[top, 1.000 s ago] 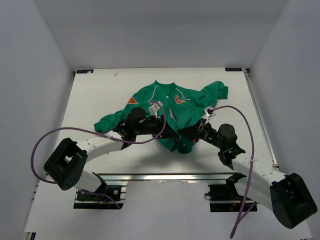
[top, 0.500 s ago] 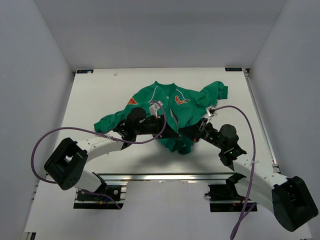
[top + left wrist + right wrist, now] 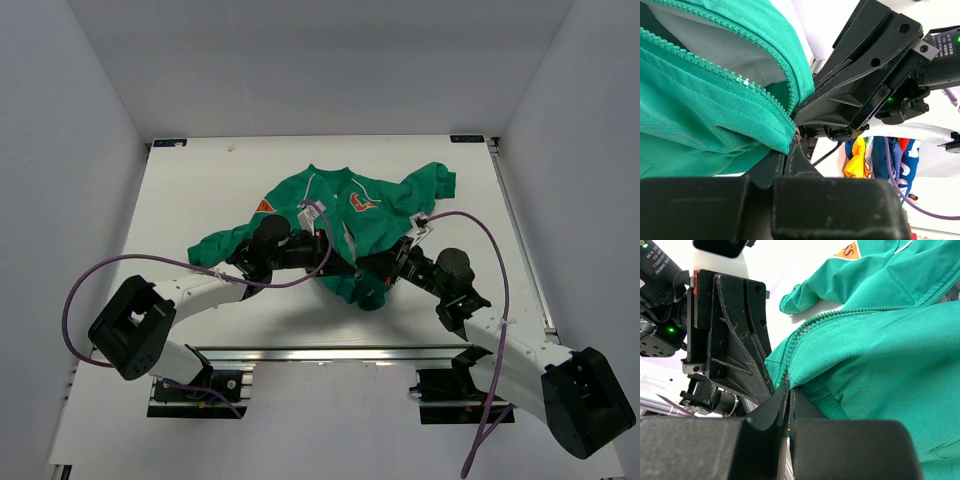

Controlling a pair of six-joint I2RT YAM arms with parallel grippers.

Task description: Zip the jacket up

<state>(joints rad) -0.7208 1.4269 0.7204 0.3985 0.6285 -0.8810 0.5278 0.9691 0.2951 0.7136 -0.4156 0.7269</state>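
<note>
The green jacket (image 3: 365, 215) lies on the white table (image 3: 190, 180), collar away from me, its orange logo (image 3: 361, 200) up. Both grippers meet at its lifted bottom hem. My left gripper (image 3: 347, 268) is shut on the hem beside the zip's lower end (image 3: 785, 156). Above it the two rows of zip teeth (image 3: 725, 70) stand apart, showing the pale lining (image 3: 715, 47). My right gripper (image 3: 372, 268) is shut on the other side of the hem (image 3: 789, 390), where the teeth (image 3: 805, 330) run up from its fingers. The two grippers almost touch.
Purple cables (image 3: 480, 235) loop over both arms. An aluminium rail (image 3: 330, 353) runs along the near edge of the table. White walls enclose the table on three sides. A jacket sleeve (image 3: 215, 243) trails to the left, under my left arm.
My left gripper has closed on the jacket's hem. The hem has shifted slightly; the right gripper stays shut in place.
</note>
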